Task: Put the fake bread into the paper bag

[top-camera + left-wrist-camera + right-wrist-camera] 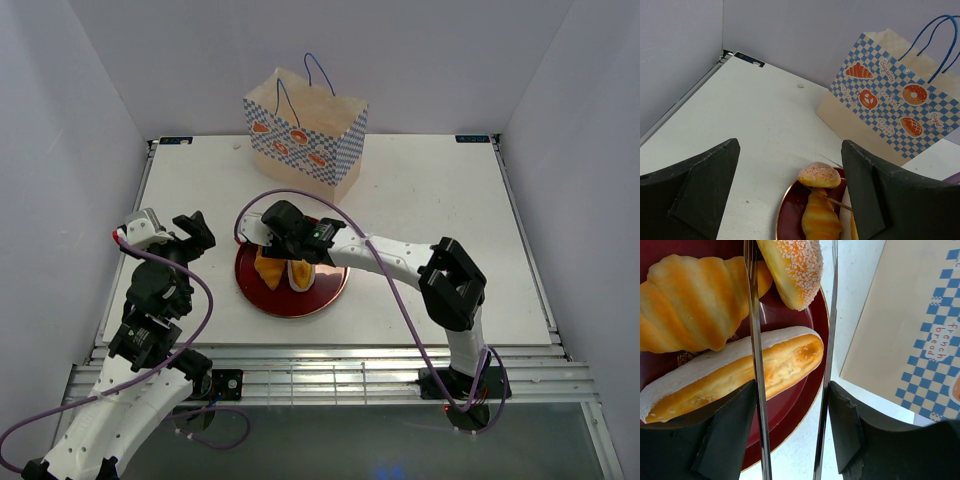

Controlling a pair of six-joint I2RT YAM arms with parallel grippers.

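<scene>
The fake bread lies on a dark red plate (285, 298): a sugared round bun (792, 267), a striped croissant (695, 300) and a cream-topped oblong loaf (740, 372). My right gripper (792, 390) is closing on metal tongs (754, 365), whose two arms reach to either side of the bun. In the left wrist view the bun (819, 174) sits tilted over the croissant (820, 220) with a tong arm under it. The paper bag (305, 135) stands upright behind the plate. My left gripper (790, 150) is open and empty, left of the plate.
White walls close the table (450, 200) at the back and both sides. The bag (905, 330) stands just beyond the plate's rim (790, 405). The right arm (400, 260) stretches across the table's middle to the plate.
</scene>
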